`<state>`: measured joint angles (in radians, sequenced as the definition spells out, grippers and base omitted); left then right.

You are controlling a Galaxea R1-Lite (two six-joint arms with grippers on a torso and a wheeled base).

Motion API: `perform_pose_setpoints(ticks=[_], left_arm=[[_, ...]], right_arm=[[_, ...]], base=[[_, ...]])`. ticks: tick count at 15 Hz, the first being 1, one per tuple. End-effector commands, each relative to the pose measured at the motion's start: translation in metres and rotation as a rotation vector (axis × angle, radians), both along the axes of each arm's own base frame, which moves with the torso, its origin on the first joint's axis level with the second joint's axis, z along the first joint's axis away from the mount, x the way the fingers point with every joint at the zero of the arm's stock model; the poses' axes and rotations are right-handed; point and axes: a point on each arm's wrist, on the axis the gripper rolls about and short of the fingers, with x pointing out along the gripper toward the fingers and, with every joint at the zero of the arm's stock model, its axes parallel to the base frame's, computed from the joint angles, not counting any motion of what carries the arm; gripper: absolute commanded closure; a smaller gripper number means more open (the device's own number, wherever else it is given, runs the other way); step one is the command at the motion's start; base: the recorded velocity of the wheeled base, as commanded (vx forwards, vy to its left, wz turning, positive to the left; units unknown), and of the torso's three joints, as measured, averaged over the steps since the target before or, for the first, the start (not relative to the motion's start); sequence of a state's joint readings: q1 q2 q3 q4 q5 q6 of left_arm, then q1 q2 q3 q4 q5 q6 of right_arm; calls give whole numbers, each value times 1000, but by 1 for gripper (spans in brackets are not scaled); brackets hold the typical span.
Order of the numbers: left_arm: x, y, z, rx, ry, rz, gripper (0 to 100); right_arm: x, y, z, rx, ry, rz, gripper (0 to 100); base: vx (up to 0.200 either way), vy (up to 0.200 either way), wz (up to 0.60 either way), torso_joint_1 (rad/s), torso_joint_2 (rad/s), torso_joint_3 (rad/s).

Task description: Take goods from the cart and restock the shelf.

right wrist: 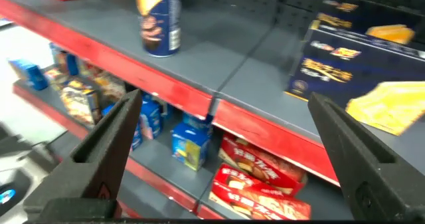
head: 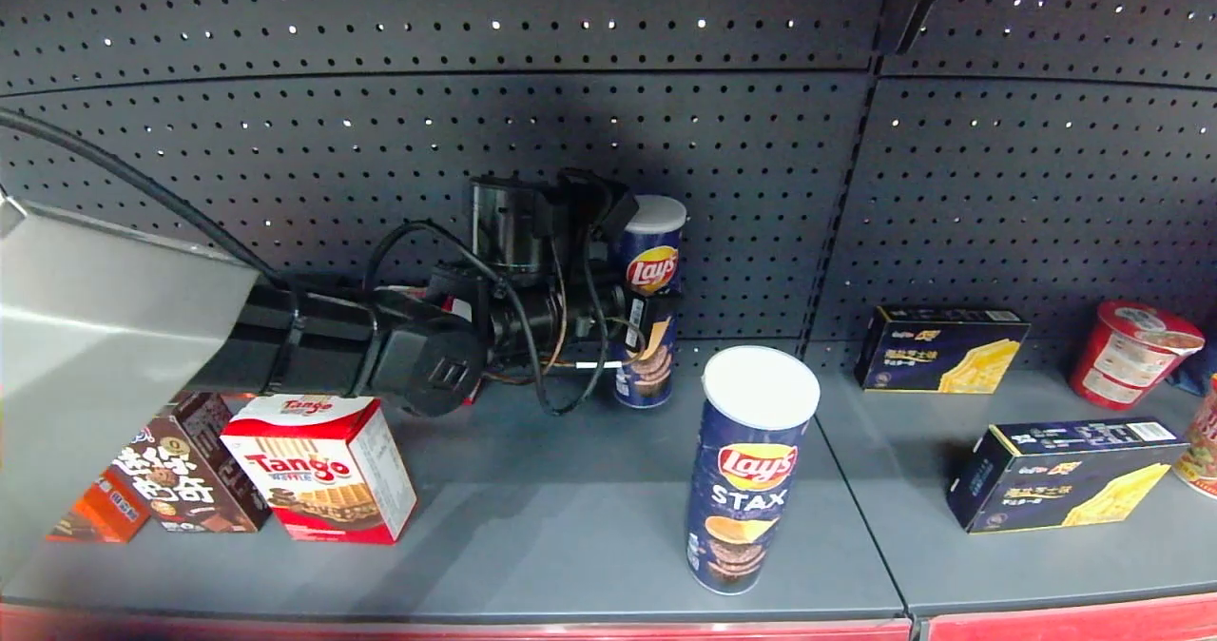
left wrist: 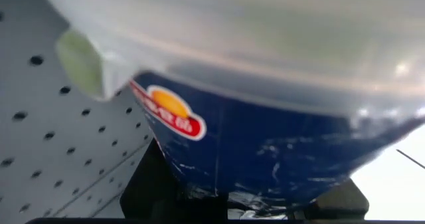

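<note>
Head view: dim, lit from above and in front. The dark pegboard wall (head: 380, 118) shows pinpoints of light through its holes and carries a broad soft shadow at its middle. The white lid of the front chips can (head: 761, 386) is the brightest patch, a pale sheen lies on the grey shelf deck (head: 570, 517), and the shelf lip (head: 475, 624) and panel seams bow toward the frame edges. Left wrist view: rear chips can (left wrist: 265, 144), its lid washed out almost to white, with bright glare in one corner. Right wrist view: brighter, even light, with the right gripper (right wrist: 224, 99) fingers as dark silhouettes against the red shelf lip.
</note>
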<state>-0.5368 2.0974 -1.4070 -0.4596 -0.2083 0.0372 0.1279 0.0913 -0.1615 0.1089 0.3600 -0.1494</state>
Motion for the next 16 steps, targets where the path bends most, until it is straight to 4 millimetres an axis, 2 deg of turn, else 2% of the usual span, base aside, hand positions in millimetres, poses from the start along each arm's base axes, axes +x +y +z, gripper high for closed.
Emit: perform_pose_setpoints(ticks=[1,7,11,16], left_arm=[[9,-5,-11,7,11,1,100],[21,-2,-24,-3,2,0,100],[23,-2,-26,-7,1,-17,100],[26,-5,-38,8,22,-13,100]], right_arm=[[0,0,0,0,4,1,0],[1,0,-1,-1,9,1,0],[1,0,-2,-1,14,1,0],[2,0,-4,-2,20,1,0]], base=[[0,0,0,0,0,0],[0,0,0,0,0,0],[0,0,0,0,0,0],[0,0,0,0,0,0]])
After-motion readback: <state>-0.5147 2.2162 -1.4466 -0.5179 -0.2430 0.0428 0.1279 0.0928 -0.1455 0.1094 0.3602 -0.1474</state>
